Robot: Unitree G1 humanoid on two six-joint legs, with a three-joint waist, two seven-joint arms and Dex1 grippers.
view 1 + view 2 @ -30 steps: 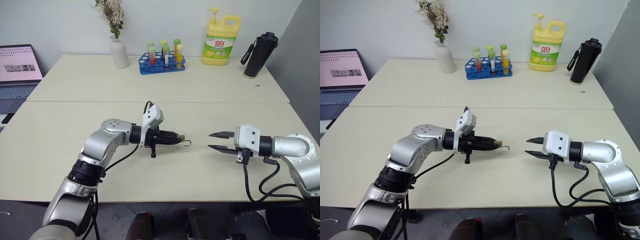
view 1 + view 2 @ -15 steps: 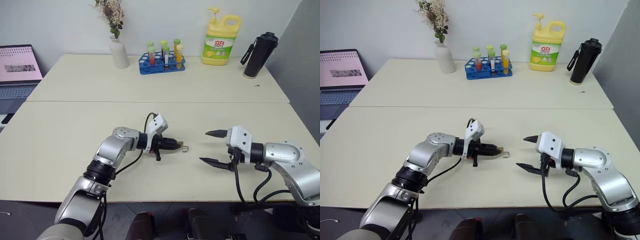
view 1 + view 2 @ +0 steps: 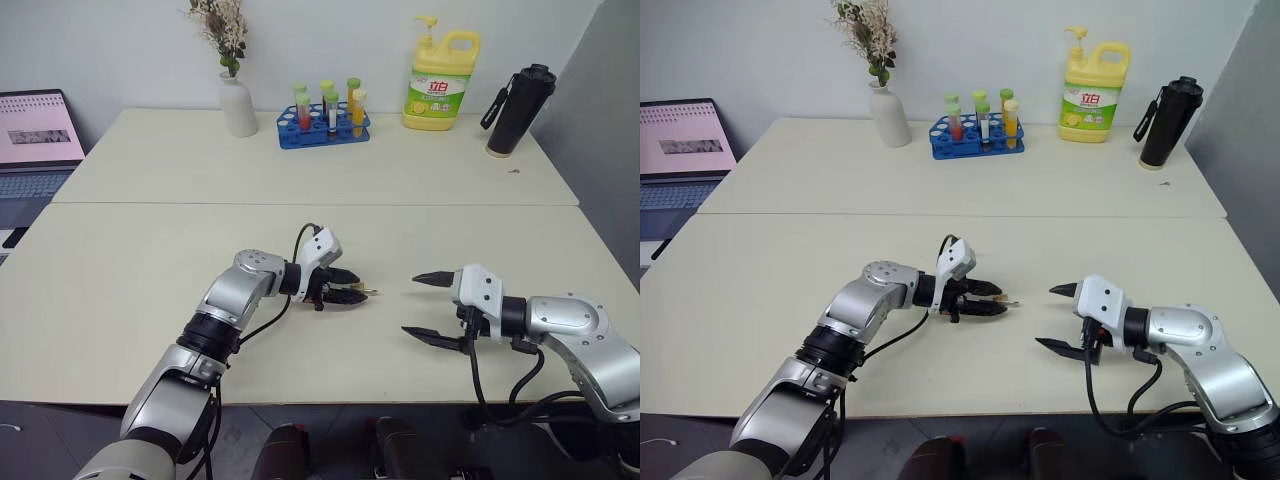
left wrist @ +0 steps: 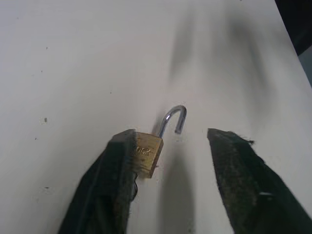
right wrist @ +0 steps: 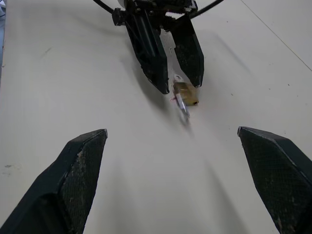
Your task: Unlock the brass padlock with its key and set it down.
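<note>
since a second ago the left end effector (image 4: 168, 146) has sunk to the table (image 3: 150, 250) and spread its fingers; the brass padlock (image 4: 147, 153) lies on the table between them, touching one finger (image 4: 114, 165), shackle swung open. the right end effector (image 3: 422, 308) hangs nearby, now spread wide, holding nothing.

A white vase (image 3: 238, 105) of dried flowers, a blue test-tube rack (image 3: 324, 128), a yellow detergent bottle (image 3: 441, 82) and a black flask (image 3: 518, 97) line the far bench (image 3: 150, 165); a laptop (image 3: 35, 140) sits left.
</note>
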